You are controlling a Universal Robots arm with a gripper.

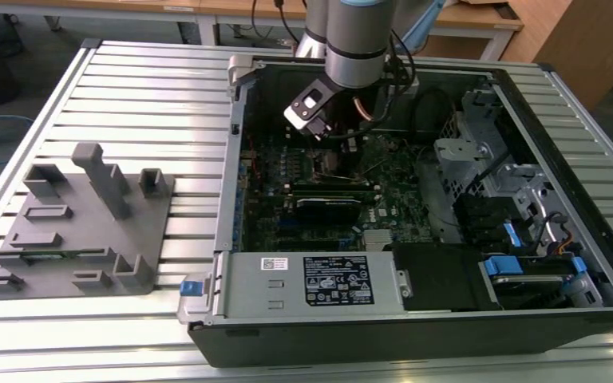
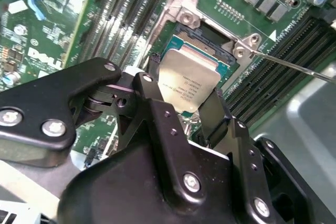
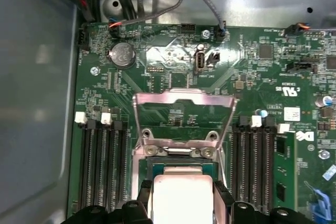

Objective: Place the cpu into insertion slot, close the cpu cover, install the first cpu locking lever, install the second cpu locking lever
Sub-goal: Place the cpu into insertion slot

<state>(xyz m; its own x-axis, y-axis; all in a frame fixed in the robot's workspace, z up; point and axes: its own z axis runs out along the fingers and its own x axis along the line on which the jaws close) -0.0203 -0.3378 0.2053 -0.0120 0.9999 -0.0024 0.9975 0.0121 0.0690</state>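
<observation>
Above insertion slot (image 2: 203, 39), jaws grip cpu (image 2: 188, 85), seemingly unseated.

Green, silver and black.
Dull silver-grey on the cpu (image 2: 191, 74), matte black on the hand (image 2: 184, 87), deep green with pale traces on the board (image 3: 157, 77), bright bare metal on the cover (image 3: 184, 99), ribbed silver stripes across the surface (image 1: 125, 88).

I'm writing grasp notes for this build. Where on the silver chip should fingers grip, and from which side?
Grip the chip by two opposite side edges, coming from above its flat top, as the gripper does here. It is thin and flat, and its underside has to face the socket, so the edges are likely the only free hold.
</observation>
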